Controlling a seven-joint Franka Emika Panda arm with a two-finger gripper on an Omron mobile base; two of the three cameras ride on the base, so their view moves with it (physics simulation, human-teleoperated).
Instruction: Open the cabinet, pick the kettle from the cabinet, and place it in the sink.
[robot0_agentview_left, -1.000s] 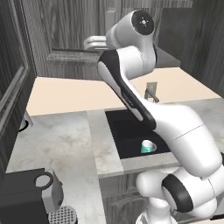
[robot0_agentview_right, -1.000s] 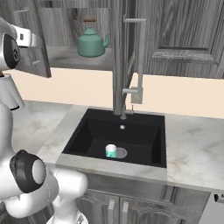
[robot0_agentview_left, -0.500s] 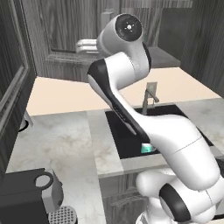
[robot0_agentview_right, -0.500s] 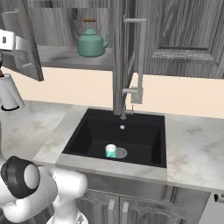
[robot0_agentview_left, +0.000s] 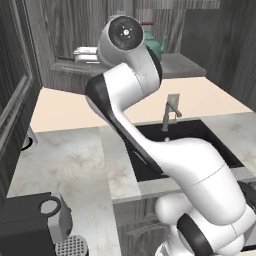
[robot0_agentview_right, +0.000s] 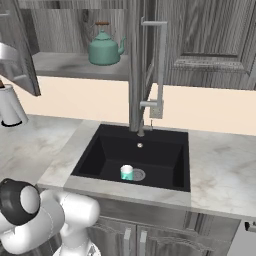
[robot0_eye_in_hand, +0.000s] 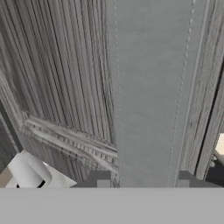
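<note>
Since a second ago the arm has swung further left and the cabinet (robot0_agentview_right: 210, 40) door stands wider, baring more shelf. The green kettle (robot0_agentview_right: 104, 49) sits upright on that shelf, above and left of the black sink (robot0_agentview_right: 100, 155). The end effector (robot0_eye_in_hand: 142, 177) straddles the pale bar handle (robot0_eye_in_hand: 153, 87), narrowly parted around it. A small cup (robot0_agentview_right: 127, 172) stands by the drain; the marble counter (robot0_agentview_right: 220, 170) surrounds the basin.

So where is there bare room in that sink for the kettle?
The sink floor is bare left of the small cup and behind it up to the faucet. It is crowded at the front middle, where the cup sits against the drain.
</note>
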